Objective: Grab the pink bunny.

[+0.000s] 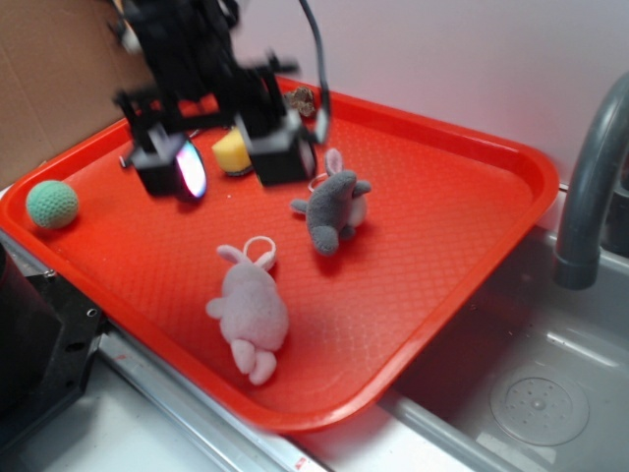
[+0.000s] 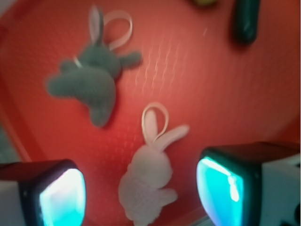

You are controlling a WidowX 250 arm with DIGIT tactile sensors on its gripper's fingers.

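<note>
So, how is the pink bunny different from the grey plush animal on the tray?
Colour: the pink bunny is pale pink all over, while the grey plush animal is dark grey with one pink ear.
Place: the bunny lies near the front edge of the red tray; the grey animal lies nearer the middle, farther from the gripper.
Size: the bunny looks slightly larger.
Both are small fuzzy toys with a whitish loop at the head, lying flat and untouched.

Looks like a lab mock-up of a kitchen: grey toy-style sink basin [image 1: 536,393] with drain and curved faucet [image 1: 590,187], red plastic tray [image 1: 442,256] as workspace, cardboard backdrop [image 1: 59,69] against a plain wall, robot arm base [image 1: 39,344] mounted on the counter.
</note>
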